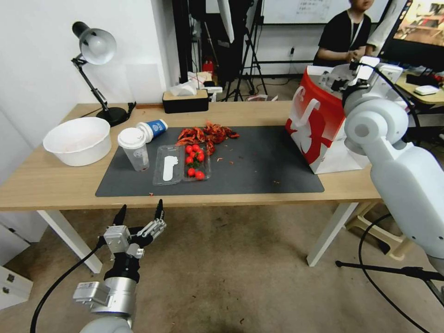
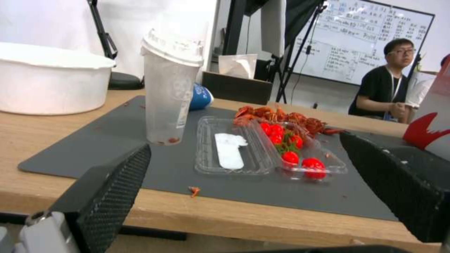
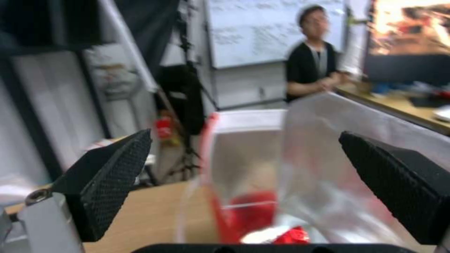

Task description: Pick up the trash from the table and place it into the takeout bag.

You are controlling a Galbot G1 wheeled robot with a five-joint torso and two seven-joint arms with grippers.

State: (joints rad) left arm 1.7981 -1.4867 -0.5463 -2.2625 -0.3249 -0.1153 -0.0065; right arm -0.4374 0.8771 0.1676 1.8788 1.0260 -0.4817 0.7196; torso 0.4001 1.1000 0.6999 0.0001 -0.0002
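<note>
Trash on the mat (image 1: 259,171) — lidded cup (image 1: 134,149), paper cup (image 1: 152,129), tomato tray (image 1: 182,164), red shells (image 1: 208,134). Left gripper (image 1: 140,213) spread wide, in front of table edge; right gripper (image 3: 244,182) spread over takeout bag (image 1: 319,129) w/ red scrap inside.

Light matt wood table (image 1: 46,185), matt dark grey mat (image 1: 259,166), glossy paper takeout bag (image 1: 319,125), clear plastic tray (image 1: 169,169)

bowl (image 1: 77,140) left on table (image 1: 41,182), takeout bag (image 1: 319,125) right
</note>
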